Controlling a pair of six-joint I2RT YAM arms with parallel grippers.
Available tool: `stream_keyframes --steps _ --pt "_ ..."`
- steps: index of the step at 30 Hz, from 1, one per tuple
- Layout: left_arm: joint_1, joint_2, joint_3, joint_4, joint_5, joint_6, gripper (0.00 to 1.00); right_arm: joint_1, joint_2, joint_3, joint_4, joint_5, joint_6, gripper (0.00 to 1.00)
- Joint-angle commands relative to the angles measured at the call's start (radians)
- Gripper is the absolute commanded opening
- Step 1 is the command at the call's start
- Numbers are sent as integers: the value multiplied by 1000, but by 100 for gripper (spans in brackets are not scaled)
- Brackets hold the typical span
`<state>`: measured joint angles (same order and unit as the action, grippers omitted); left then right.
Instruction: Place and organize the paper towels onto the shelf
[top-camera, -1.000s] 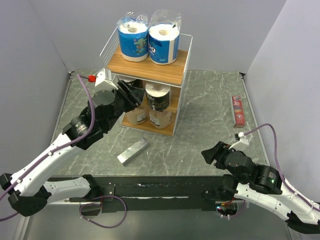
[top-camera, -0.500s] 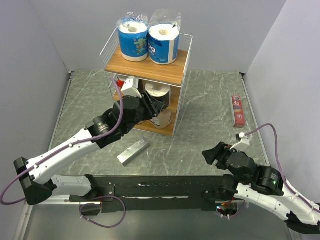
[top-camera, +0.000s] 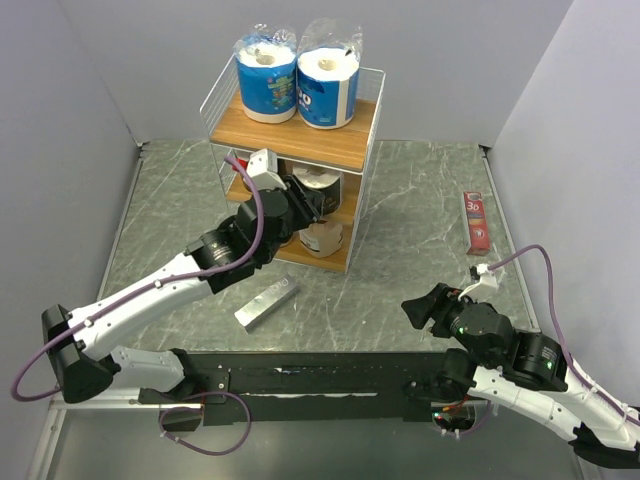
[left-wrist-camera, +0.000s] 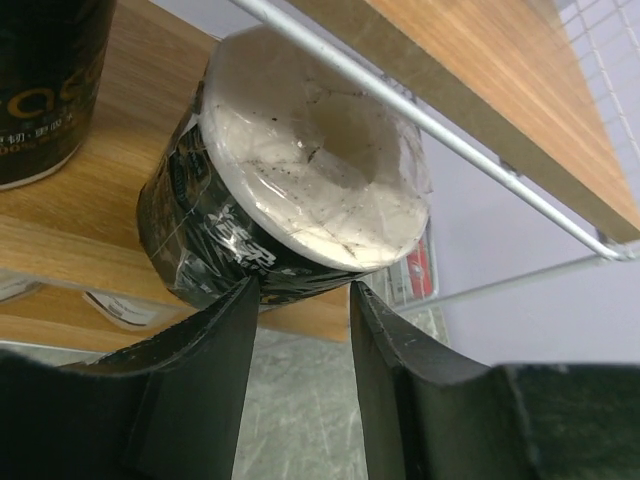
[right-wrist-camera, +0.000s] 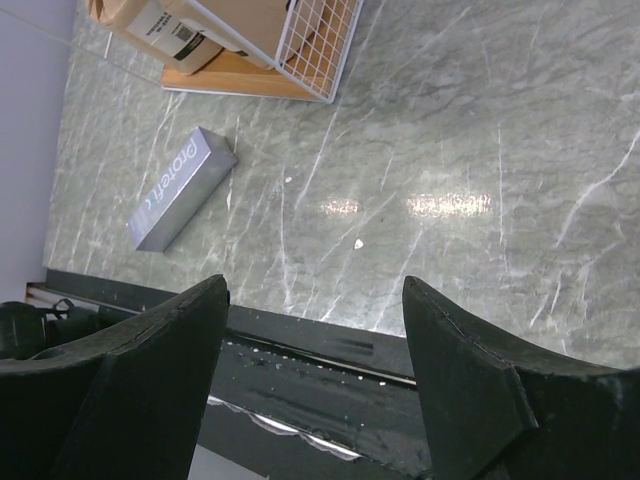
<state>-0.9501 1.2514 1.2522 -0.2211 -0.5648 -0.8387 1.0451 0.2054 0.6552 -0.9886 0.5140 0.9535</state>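
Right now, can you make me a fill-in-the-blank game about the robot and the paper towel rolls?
The blue rolls stand on the ___ board of the shelf.
The left gripper points at a roll wrapped in ___.
The right gripper is open and holds ___.
The silver bar lies on the ___, in front of the shelf.
Missing words: top; black; nothing; table.

The right gripper (right-wrist-camera: 312, 292) gapes wide, holding nothing, above the grey marbled table (right-wrist-camera: 480, 130); to its left a silver bar (right-wrist-camera: 180, 190) lies flat, apart from the shelf (right-wrist-camera: 322, 42). On the shelf's lowest board a brown roll (right-wrist-camera: 160, 30) lies just beside the white mesh rim.
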Motion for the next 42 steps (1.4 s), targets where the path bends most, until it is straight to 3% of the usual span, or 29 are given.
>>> stream_keyframes --steps 1,25,29,34,38,40,42 --pt "-3 25 42 65 -58 27 47 6 6 46 30 14 -19 77" --pt "13 85 1 213 -132 67 47 6 -6 44 38 18 -50 78" --pt "11 31 -19 166 -101 44 50 7 -11 61 10 21 -41 78" --pt "11 -104 -160 190 -18 21 55 7 -17 90 -27 29 -51 79" --pt "11 -203 -166 99 68 61 65 7 -17 113 -4 -14 -129 83" --pt "10 -236 -168 33 136 90 68 6 -29 118 19 -46 -217 99" --pt "8 -296 -184 -12 186 111 73 6 -29 145 11 -61 -240 100"
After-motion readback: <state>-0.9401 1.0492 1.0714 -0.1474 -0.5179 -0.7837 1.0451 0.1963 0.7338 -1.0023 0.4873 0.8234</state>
